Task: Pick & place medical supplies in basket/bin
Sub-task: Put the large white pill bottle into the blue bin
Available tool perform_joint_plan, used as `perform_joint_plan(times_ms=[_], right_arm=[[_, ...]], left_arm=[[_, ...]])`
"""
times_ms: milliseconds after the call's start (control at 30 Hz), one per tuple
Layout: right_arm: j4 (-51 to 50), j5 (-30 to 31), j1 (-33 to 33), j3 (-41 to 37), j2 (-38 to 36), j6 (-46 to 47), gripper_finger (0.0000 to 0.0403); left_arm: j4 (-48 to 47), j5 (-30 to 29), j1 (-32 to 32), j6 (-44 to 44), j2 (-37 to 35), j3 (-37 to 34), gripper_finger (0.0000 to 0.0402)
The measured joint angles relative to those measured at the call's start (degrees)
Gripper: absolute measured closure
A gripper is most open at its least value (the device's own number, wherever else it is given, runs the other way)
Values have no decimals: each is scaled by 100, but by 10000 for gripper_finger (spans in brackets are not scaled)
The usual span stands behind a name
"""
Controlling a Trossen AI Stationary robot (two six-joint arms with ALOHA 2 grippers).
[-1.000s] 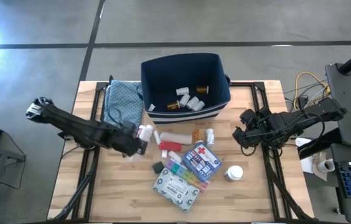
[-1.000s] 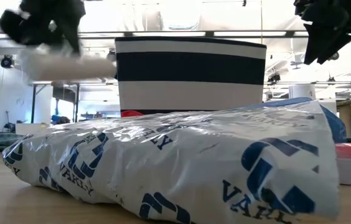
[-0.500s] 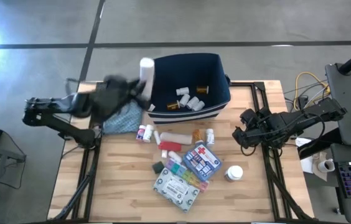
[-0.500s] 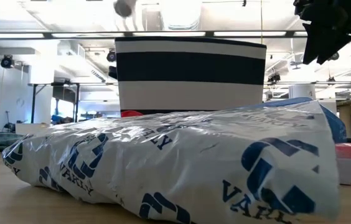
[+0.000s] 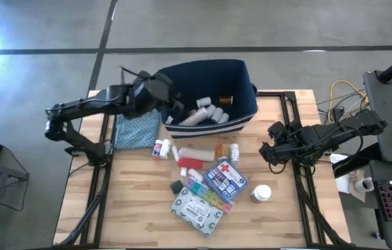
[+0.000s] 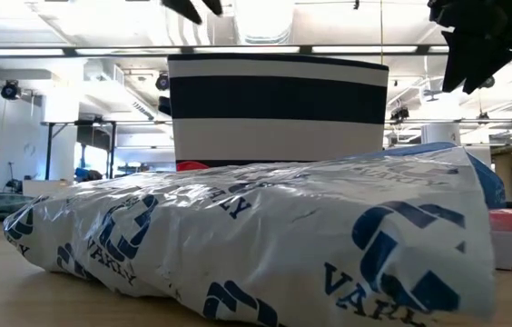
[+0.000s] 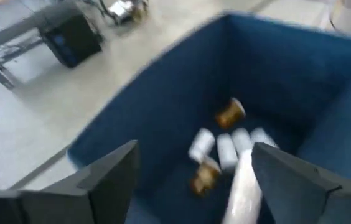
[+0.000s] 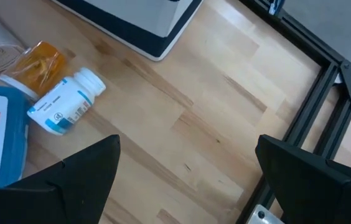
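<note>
Jaws of the left gripper (image 7: 191, 180) stand wide apart and empty over the navy bin (image 5: 241, 119) at twelve o'clock on the tabletop (image 5: 140, 208), a white tube (image 7: 244, 186) dropping free among the bottles inside; jaws of the right gripper (image 8: 185, 171) hang open at three o'clock, holding nothing. Remaining supplies cluster centrally: the white pill bottle (image 8: 66, 102) looks light, rigid and smooth, best taken across its body, while the red-cross case (image 5: 225, 179) seems rigid.

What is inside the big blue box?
The navy-blue fabric bin holds white pill bottles, two amber bottles and a white tube. Its near-wall floor is hidden.
</note>
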Motion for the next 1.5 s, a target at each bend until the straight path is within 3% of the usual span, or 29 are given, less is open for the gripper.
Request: perform_joint_plan(times_ms=[133, 267, 333, 433, 533, 667, 767, 867, 1233, 1500], right_arm=[[2, 19, 0, 0, 0, -30, 39], [6, 138, -3, 0, -2, -57, 39], [8, 146, -33, 0, -3, -60, 39], [19, 138, -96, 0, -2, -84, 39], [54, -309, -131, 0, -11, -430, 39], [263, -1718, -50, -2, -9, -1256, 39], [571, -2617, 173, -2, -11, -1487, 39], [870, -3047, 515, -2, -13, -1376, 39], [1300, -3018, 2034, -4, 647, -1071, 39], [1380, -2815, 2293, 29, 1363, -1044, 39]], left_arm=[[-1527, 39, -603, -1072, -1, 360, 109], [-2870, 293, -1120, -2954, -110, 138, 109], [-3106, 358, -1315, -3790, -121, -172, 109], [-2851, 379, -1561, -4280, -100, -782, 109], [-2187, 595, -1708, -4386, -101, -1461, 109], [-1580, 1071, -1853, -4475, -97, -2131, 109], [-1419, 1156, -1954, -4693, -99, -2405, 109], [-1421, 1160, -1993, -4809, -101, -2507, 109], [-1411, 1141, -1998, -4732, -106, -2535, 109], [-1411, 1132, -1998, -4660, -106, -2535, 109]])
